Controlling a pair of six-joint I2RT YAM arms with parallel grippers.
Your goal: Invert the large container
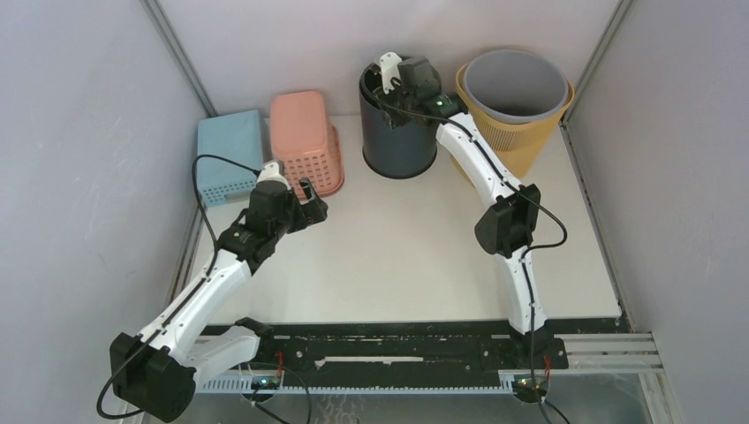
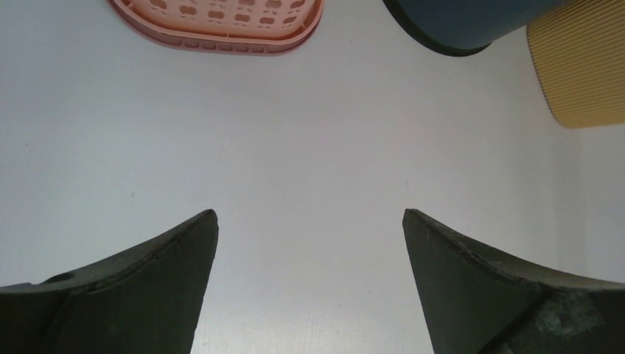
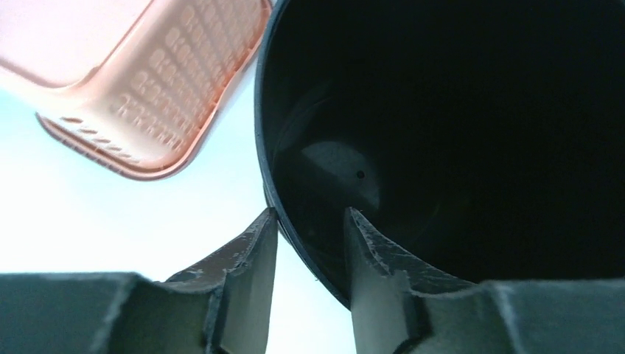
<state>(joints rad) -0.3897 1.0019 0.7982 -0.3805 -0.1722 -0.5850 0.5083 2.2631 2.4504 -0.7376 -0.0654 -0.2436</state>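
Note:
The large dark blue container (image 1: 397, 141) stands upright at the back of the table, mouth up. It also shows in the left wrist view (image 2: 457, 22) and in the right wrist view (image 3: 442, 110). My right gripper (image 1: 389, 84) is at its near-left rim. In the right wrist view the right gripper (image 3: 311, 214) straddles the rim, one finger outside and one inside, closing on the wall. My left gripper (image 1: 313, 201) is open and empty above bare table, short of the container. Its fingers are spread wide in the left wrist view (image 2: 309, 214).
A pink basket (image 1: 305, 141) lies upside down left of the dark container, with a blue basket (image 1: 230, 155) beside it. A grey bin (image 1: 517, 84) sits inside a yellow basket (image 1: 530, 146) at the back right. Grey walls enclose the table.

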